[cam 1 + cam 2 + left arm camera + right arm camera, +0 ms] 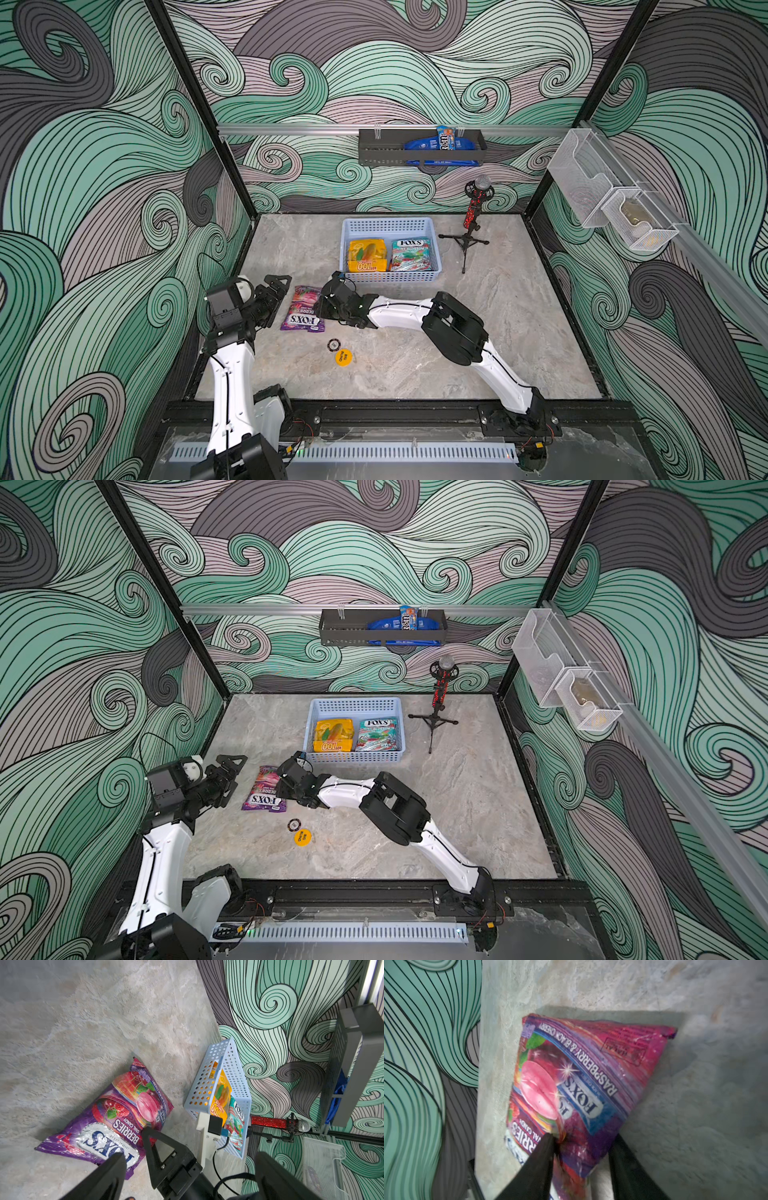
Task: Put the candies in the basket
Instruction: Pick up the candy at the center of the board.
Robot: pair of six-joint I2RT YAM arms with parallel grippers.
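The purple Berries bag (302, 309) lay lengthwise near-to-far; the right gripper (583, 1138), fingers narrow, pinched its right edge, while the left gripper (279, 300) stood wide and empty just left.

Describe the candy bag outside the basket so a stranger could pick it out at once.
On the grey marble tabletop, look in front of the light blue basket. The purple bag lies there, the right tool straddling its edge; the yellow bag and teal bag sit inside the basket.
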